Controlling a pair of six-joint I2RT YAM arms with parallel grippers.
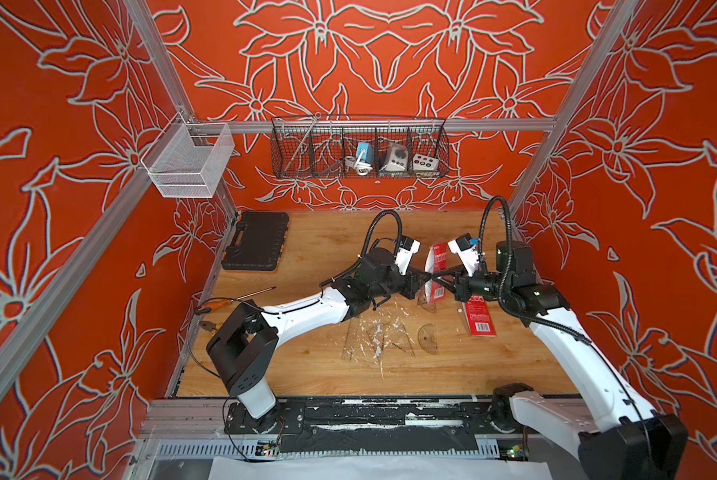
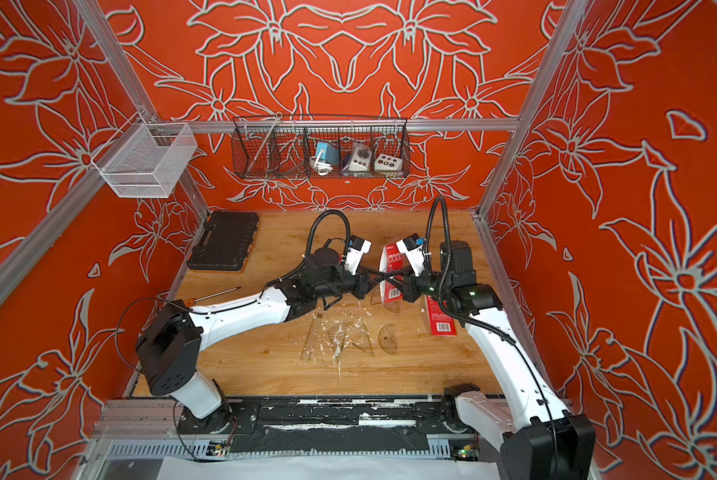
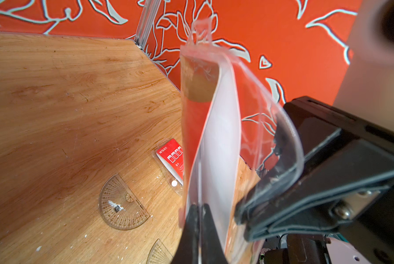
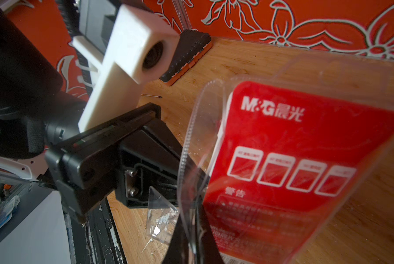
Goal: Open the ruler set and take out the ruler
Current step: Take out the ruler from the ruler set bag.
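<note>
The ruler set (image 1: 436, 270) is a clear plastic pouch with a red card inside, held upright above the middle of the wooden table (image 1: 307, 365) in both top views. My left gripper (image 1: 425, 277) is shut on the pouch's wall with the card, its tips (image 3: 198, 206) pinching it. My right gripper (image 1: 440, 277) faces it and is shut (image 4: 192, 209) on the pouch's clear wall (image 3: 271, 141), which bows away so the pouch gapes. I cannot tell whether a ruler is inside. Clear protractors (image 1: 428, 338) (image 3: 120, 203) and set squares (image 1: 373, 338) lie on the table below.
A second red ruler set pack (image 1: 479, 320) lies flat under my right arm. A black tool case (image 1: 255, 241) sits at the back left, a screwdriver (image 1: 240, 297) near the left edge. Wire baskets (image 1: 359, 151) hang on the back wall. White flecks litter the table's middle.
</note>
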